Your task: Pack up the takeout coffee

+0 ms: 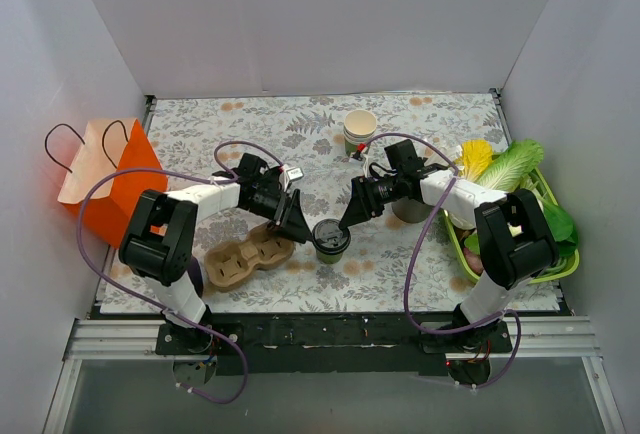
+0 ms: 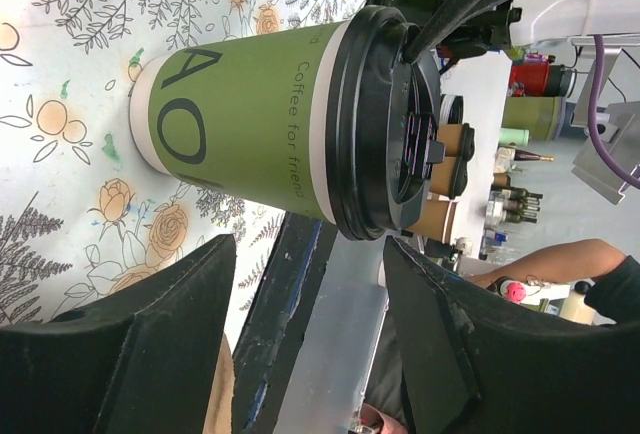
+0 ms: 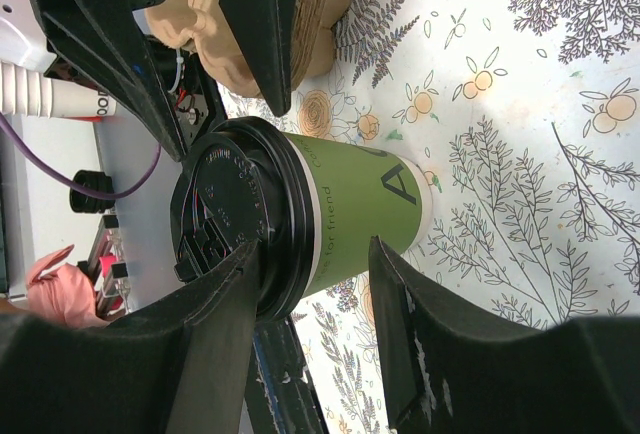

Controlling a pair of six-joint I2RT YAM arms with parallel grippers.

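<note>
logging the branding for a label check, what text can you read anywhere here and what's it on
"Coffee for friend": small dark print on the takeout coffee, just below its rim; it may run on out of sight.
"AO": large dark letters on the same cup's green wall.
Raised marks on the black lid: unreadable.
Print on the stacked cups: cut off, unreadable.

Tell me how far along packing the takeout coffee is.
Done: the round black plastic lid sits on the small green paper cup. In hand: left gripper and right gripper flank it, jaws open, neither gripping. Left: the cup stands on the table, outside the brown moulded-pulp carrier and orange paper bag.
</note>
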